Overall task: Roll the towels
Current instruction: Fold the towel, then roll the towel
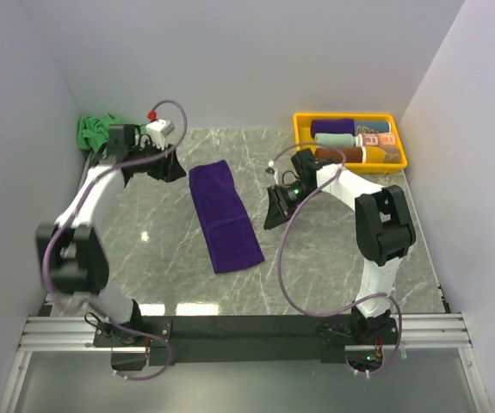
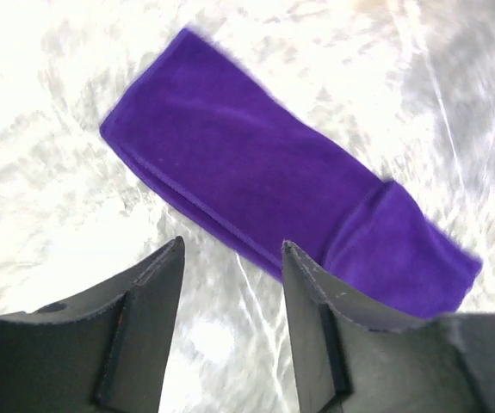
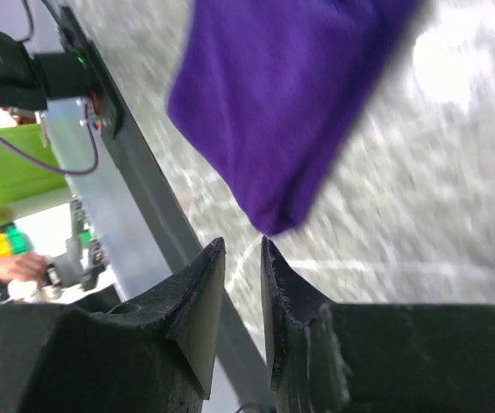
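Observation:
The dark purple towel [image 1: 221, 215] lies flat mid-table as a long strip, its near end folded back on itself. It also shows in the left wrist view [image 2: 256, 172] and the right wrist view [image 3: 290, 103]. The green towel [image 1: 92, 131] is bunched in the far left corner. My left gripper [image 1: 174, 163] [image 2: 232, 243] hovers by the purple towel's far left edge, open and empty. Just to the right of the strip, my right gripper [image 1: 273, 211] [image 3: 243, 240] has its jaws a narrow gap apart with nothing between them; the towel's corner lies just past its tips.
A yellow tray [image 1: 302, 129] at the back right holds several rolled towels. White walls close in the left, back and right sides. A metal rail [image 1: 247, 331] runs along the table's near edge.

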Robot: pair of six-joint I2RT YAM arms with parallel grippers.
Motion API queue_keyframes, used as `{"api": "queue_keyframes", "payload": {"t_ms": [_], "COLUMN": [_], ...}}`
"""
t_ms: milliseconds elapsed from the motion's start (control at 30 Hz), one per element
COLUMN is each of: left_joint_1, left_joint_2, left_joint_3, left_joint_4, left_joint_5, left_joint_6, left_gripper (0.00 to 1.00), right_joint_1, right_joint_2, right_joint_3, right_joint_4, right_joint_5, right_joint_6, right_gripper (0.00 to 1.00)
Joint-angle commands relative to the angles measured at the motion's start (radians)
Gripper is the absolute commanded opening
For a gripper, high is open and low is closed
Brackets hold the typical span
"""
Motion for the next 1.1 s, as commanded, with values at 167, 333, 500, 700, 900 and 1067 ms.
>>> {"api": "queue_keyframes", "payload": {"t_ms": [167,333,500,700,900,1067], "left_joint_1": [-0.237,-0.538,-0.789,-0.978,-1.011,-1.011], "left_joint_2": [-0.509,-0.647,-0.586,-0.453,-0.316,-0.238], "left_joint_3": [-0.465,-0.675,-0.674,-0.679,-0.656,-0.666], "left_joint_4": [0.0,0.099,0.147,0.227,0.32,0.362], "left_joint_5": [-0.144,-0.328,-0.434,-0.538,-0.608,-0.649], "left_joint_6": [0.451,0.525,0.462,0.394,0.376,0.397], "left_gripper": [0.51,0.53,0.47,0.44,0.43,0.4], "right_joint_1": [0.121,0.178,0.188,0.188,0.188,0.188], "right_joint_2": [0.099,0.178,0.316,0.363,0.357,0.353], "right_joint_3": [0.217,0.276,0.302,0.27,0.253,0.243], "right_joint_4": [0.054,0.134,0.143,0.178,0.189,0.178], "right_joint_5": [-0.031,0.003,0.032,0.055,0.06,0.055], "right_joint_6": [0.077,0.116,0.156,0.171,0.18,0.174], "right_gripper": [0.31,0.32,0.31,0.3,0.3,0.3]}}
